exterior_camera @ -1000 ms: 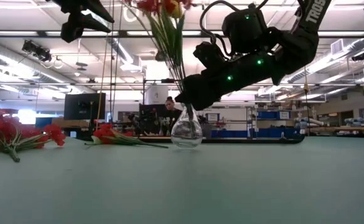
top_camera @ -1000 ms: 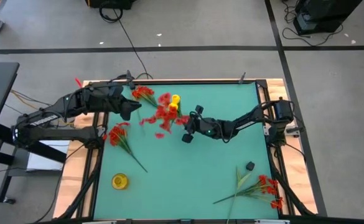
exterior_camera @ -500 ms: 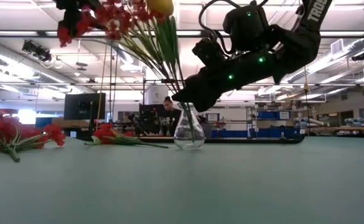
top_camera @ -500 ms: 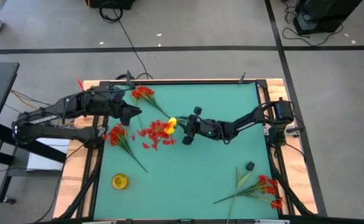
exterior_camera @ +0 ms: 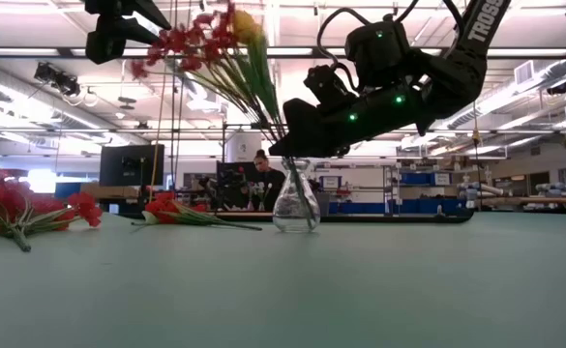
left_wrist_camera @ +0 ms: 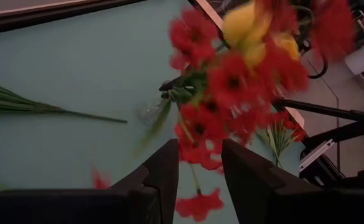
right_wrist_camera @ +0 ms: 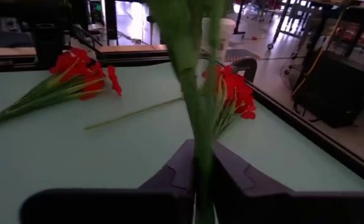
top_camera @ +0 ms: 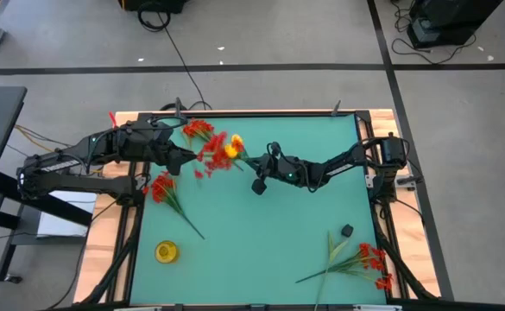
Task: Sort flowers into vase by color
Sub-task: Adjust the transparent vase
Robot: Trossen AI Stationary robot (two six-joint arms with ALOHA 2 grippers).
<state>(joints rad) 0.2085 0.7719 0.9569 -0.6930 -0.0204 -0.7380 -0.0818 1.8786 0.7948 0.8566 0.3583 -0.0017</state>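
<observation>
A bunch of red and yellow flowers (top_camera: pixel 217 149) stands in a clear glass vase (exterior_camera: pixel 295 200) near the table's middle. Its blossoms (exterior_camera: pixel 205 43) lean toward the left arm. My right gripper (exterior_camera: pixel 300 147) sits just above the vase's mouth and is shut on the green stems. My left gripper (top_camera: pixel 178 160) hangs open high over the table, close beside the blossoms; red blossoms (left_wrist_camera: pixel 200 127) show past its fingers, and I see no touch. The vase's base is down at the table top. My right gripper pinches the bunch's green stems (right_wrist_camera: pixel 197 146) between its two fingers, just above the vase's mouth (exterior_camera: pixel 297 164). The fingers come level from the table's right side and lie across the stems. The stems slant up toward the left arm and their lower ends stay in the vase.
Loose red sprigs lie near the left edge (top_camera: pixel 167 190), near the far edge (top_camera: pixel 198 130) and in the near right corner (top_camera: pixel 364 259). A small yellow object (top_camera: pixel 167 251) sits near the left front, and a small black object (top_camera: pixel 347 231) sits toward the right.
The bunch has swung in my right gripper's hold. Its blossoms dipped toward the table's near edge, then swept back toward the far edge and the left arm. My right gripper turned slightly in place. The vase stayed in nearly the same spot.
</observation>
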